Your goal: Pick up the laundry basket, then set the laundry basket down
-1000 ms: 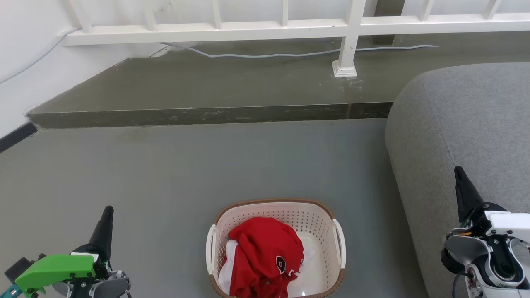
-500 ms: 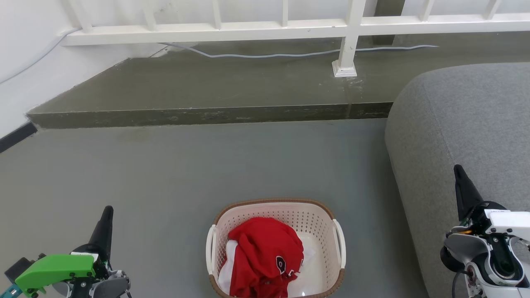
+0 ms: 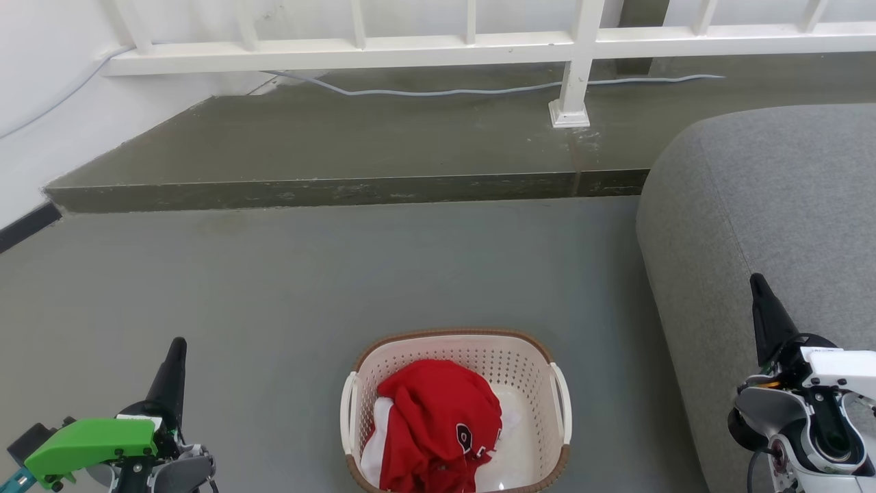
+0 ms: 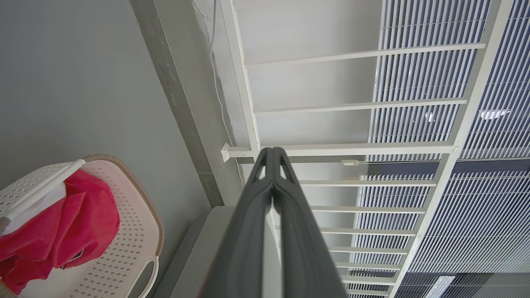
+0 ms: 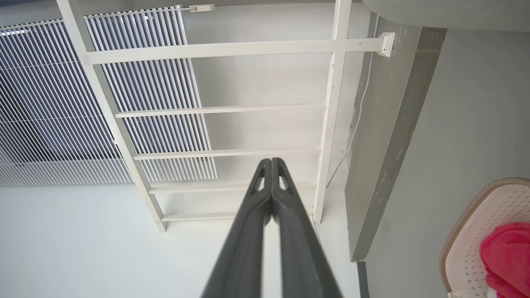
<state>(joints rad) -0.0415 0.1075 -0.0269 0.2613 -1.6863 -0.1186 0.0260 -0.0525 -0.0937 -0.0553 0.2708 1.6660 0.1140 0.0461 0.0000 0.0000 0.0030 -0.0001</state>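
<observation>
The laundry basket (image 3: pixel 520 370), cream with perforated walls, a brown rim and white side handles, stands on the grey floor at the bottom centre of the head view, holding a red garment (image 3: pixel 438 418) over white cloth. It also appears at the lower left of the left wrist view as the laundry basket (image 4: pixel 136 231) and at the lower right edge of the right wrist view as the laundry basket (image 5: pixel 468 248). My left gripper (image 3: pixel 178 346) is shut and empty, well left of the basket. My right gripper (image 3: pixel 756 281) is shut and empty, far right of it, over the sofa.
A grey sofa (image 3: pixel 773 205) fills the right side, close to the basket. A raised concrete step (image 3: pixel 342 188) runs across the back, with a white railing (image 3: pixel 575 61) and a cable (image 3: pixel 479 89) on it. A white wall (image 3: pixel 41 103) bounds the left.
The left gripper has hardly moved. The basket and the right gripper are as before.
</observation>
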